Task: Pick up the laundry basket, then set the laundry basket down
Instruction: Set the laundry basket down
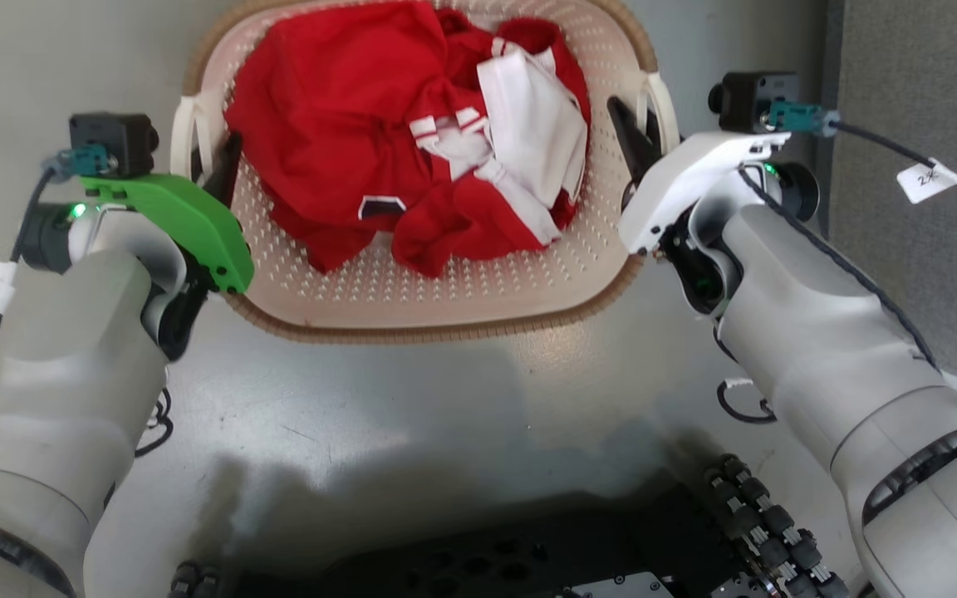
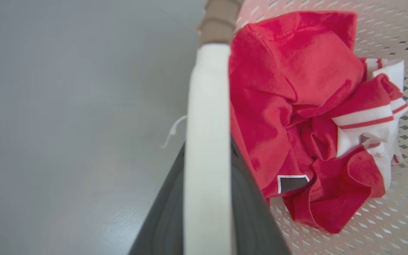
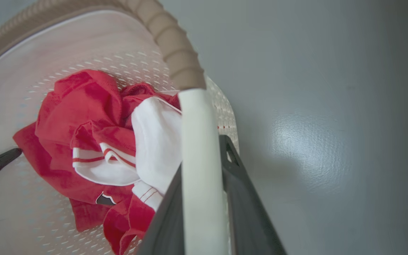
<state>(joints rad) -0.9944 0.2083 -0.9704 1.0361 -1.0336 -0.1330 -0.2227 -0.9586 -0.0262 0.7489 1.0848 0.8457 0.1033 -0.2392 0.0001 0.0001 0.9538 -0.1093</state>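
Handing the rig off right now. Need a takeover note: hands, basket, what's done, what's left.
Left hand: shut on the basket's left handle, a finger on each side.
Right hand: shut on the right handle, same way.
Basket: in front of the robot, between both arms, with red and white clothes inside.
Done: both handles gripped.
Unclear: whether the basket is off the floor.
Left: lift if it is not up, then set it down and release.

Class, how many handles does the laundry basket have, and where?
2. One handle on the laundry basket's left side, in the left gripper; the other handle on its right side, in the right gripper.
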